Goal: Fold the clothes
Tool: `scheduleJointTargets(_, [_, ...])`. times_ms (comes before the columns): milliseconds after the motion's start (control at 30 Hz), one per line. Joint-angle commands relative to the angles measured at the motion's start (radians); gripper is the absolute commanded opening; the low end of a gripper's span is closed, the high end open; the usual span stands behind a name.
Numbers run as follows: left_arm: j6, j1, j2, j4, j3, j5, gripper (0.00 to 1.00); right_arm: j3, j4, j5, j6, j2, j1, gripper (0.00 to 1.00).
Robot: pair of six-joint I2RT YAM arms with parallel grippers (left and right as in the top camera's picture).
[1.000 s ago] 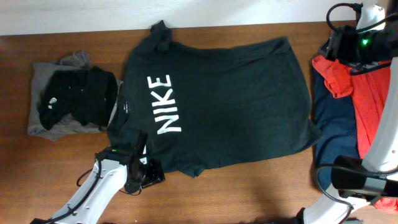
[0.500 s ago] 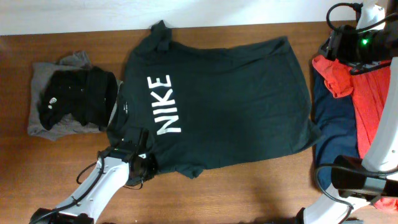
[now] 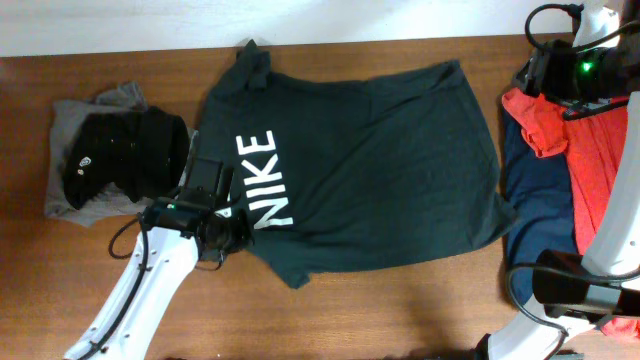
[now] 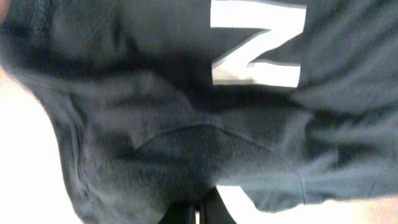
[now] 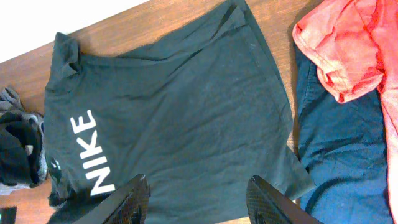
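Grey-and-black folded pile (image 3: 105, 170) sat far left, just beside the left gripper (image 3: 220, 222); a careless arm swing could've knocked it. Left jaws were pinched tight together on the T-shirt (image 3: 370, 170) at its sleeve edge, next to the letter N. The pinch was thin, so cloth could've slipped out or bunched instead of folding flat. T-shirt lay spread mid table (image 3: 400, 300). Its right hem touched the navy garment (image 3: 535, 200), beside the red garment (image 3: 590, 160), so a pull might've dragged that along. Right gripper (image 5: 199, 202) hung above, fingers about half apart, holding nothing
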Motion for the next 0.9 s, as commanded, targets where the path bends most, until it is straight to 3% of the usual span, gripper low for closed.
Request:
scheduleJointTargets(0, [0.046,0.0,0.06,0.055,0.009,-0.089,0.06,0.004,0.003,-0.001,0.0,0.01,-0.004,0.55])
scheduleJointTargets(167, [0.079,0.0,0.165,0.113,0.009,-0.085,0.36,-0.002,0.001,-0.002,0.0,0.019,-0.003,0.55])
scheduleJointTargets(233, [0.084,0.0,0.172,0.096,0.009,-0.046,0.35,-0.004,0.0,-0.002,0.0,0.02,-0.003,0.55])
scheduleJointTargets(267, [0.083,0.0,0.164,0.047,0.018,0.011,0.25,-0.004,-0.005,-0.001,0.0,0.019,-0.003,0.55])
scheduleJointTargets(400, [0.095,-0.013,0.106,-0.12,0.077,0.119,0.22,-0.004,-0.013,-0.001,0.0,0.02,-0.003,0.55])
scheduleJointTargets(633, [0.158,-0.199,0.083,-0.105,0.046,0.121,0.52,-0.004,-0.001,-0.001,0.0,0.02,-0.003,0.55])
scheduleJointTargets(867, [0.158,-0.264,0.242,-0.013,-0.002,0.163,0.67,-0.004,0.0,-0.001,0.0,0.02,-0.003,0.55])
